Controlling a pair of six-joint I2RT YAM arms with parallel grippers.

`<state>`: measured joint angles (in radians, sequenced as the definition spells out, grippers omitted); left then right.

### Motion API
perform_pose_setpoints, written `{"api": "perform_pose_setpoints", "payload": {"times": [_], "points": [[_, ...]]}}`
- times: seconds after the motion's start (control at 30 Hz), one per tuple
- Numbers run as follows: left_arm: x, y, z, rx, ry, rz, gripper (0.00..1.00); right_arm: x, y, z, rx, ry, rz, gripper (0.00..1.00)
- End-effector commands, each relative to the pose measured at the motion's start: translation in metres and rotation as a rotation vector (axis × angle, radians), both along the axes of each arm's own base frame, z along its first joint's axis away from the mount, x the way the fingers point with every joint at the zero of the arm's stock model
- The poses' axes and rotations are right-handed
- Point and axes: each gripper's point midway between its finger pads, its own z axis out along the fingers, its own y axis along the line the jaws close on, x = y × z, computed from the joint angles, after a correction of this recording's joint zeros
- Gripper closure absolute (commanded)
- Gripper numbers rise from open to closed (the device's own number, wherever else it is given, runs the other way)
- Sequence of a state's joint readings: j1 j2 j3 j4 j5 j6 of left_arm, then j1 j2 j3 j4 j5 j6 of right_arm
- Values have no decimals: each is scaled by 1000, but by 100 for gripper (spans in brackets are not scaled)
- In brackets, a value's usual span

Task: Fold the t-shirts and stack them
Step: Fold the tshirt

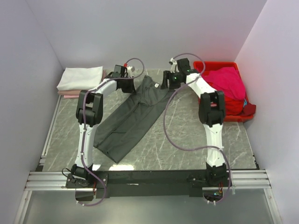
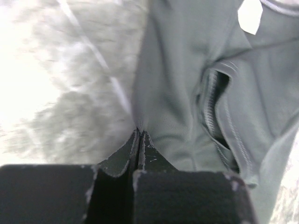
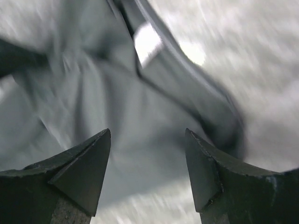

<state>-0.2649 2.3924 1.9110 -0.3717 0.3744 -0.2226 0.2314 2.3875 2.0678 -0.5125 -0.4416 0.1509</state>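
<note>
A pair of dark charcoal-grey trousers lies stretched diagonally across the marble table (image 1: pixel 187 135), its waist end toward the back. My left gripper (image 1: pixel 132 87) is at the trousers' back left edge. In the left wrist view its jaws (image 2: pixel 138 133) are shut, pinching the edge of the grey cloth (image 2: pixel 187 93). My right gripper (image 1: pixel 164 84) hovers over the trousers' back right part. It is open (image 3: pixel 148 133), with the grey cloth (image 3: pixel 117 107) and a white label (image 3: pixel 147 42) below and nothing between the fingers.
A folded white tee (image 1: pixel 80 78) rests on a pale pink one (image 1: pixel 70 94) at the back left corner. A red crate (image 1: pixel 233 114) at the back right holds a magenta shirt (image 1: pixel 229 81). Walls enclose the table on three sides.
</note>
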Motion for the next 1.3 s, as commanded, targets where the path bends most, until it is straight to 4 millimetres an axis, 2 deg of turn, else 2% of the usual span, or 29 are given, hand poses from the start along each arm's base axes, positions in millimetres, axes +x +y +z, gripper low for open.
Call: {"api": "perform_pose_setpoints", "payload": {"times": [0.0,0.03,0.1,0.13,0.27,0.3,0.37,0.4,0.47,0.5,0.63,0.9,1.13,1.23,1.27], "points": [[6,24,7,57,-9,87,100,-21,-48,46,-158,-115,34,29],[8,25,6,58,-12,91,100,-26,-51,58,-166,-138,29,28],[13,27,6,66,-19,100,100,-33,-61,49,-199,-130,6,28],[15,29,5,72,-20,101,100,-36,-61,51,-193,-131,7,28],[16,31,1,74,-8,95,100,-41,-59,34,-164,-66,0,27],[15,32,1,69,-5,93,100,-41,-59,25,-153,-44,1,27],[15,32,2,64,-6,83,100,-39,-49,21,-100,-13,10,27],[14,31,2,60,-5,80,100,-43,-47,5,-89,41,13,27],[15,30,3,52,-6,75,100,-41,-40,1,-47,77,12,29],[15,29,3,49,-2,74,100,-41,-38,-8,-38,99,10,29],[16,28,4,36,1,67,100,-38,-35,-19,12,143,-21,30],[17,28,10,18,-5,67,100,-41,-18,-35,102,240,-19,37],[18,26,13,2,-5,69,100,-40,-19,-43,95,264,-62,42],[19,27,13,-5,-2,73,100,-37,-19,-47,96,268,-84,50],[19,27,14,-7,-4,75,100,-36,-19,-47,97,267,-90,56]]}}
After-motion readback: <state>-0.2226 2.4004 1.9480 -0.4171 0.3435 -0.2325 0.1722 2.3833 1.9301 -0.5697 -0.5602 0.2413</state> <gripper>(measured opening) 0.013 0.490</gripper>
